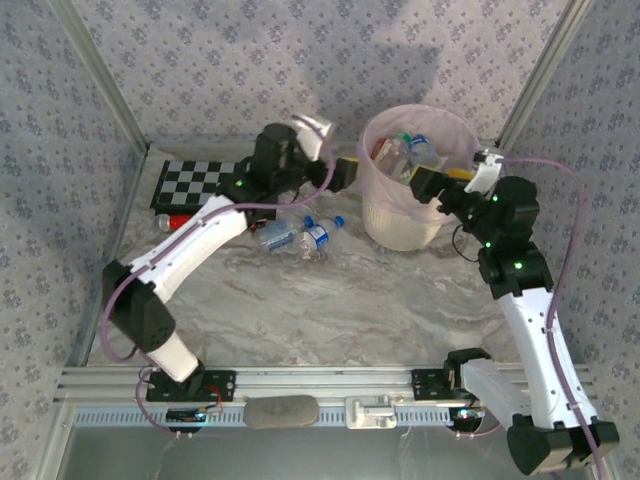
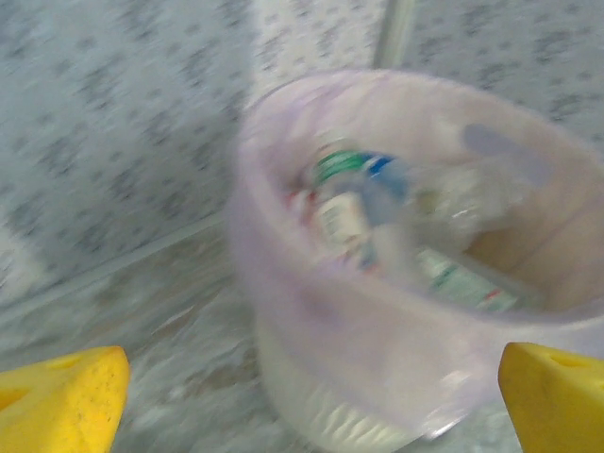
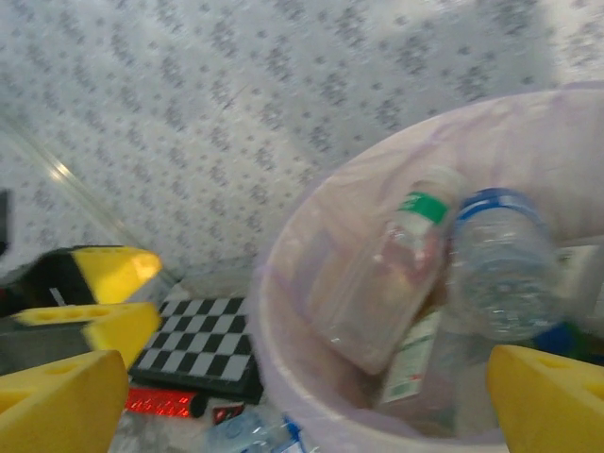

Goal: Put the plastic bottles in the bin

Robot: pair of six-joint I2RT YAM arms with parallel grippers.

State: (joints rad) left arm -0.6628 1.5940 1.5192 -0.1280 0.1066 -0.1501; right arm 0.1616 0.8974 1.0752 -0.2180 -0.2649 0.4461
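Observation:
The bin (image 1: 400,225), cream-white with a pink liner, stands at the back of the table with several plastic bottles (image 1: 410,150) inside. My left gripper (image 1: 345,172) hovers just left of its rim, open and empty; in the left wrist view its yellow fingertips (image 2: 61,396) frame the bin (image 2: 311,321). My right gripper (image 1: 428,185) hangs over the bin's right rim, open and empty, looking down on a green-capped bottle (image 3: 387,274) and a blue-capped one (image 3: 500,274). Two clear, blue-labelled bottles (image 1: 278,236) (image 1: 318,237) lie on the table left of the bin.
A black-and-white chessboard (image 1: 195,185) lies at the back left, with a red stick (image 1: 170,222) in front of it. Patterned walls close in the back and both sides. The marble tabletop (image 1: 330,310) stretches toward the arm bases.

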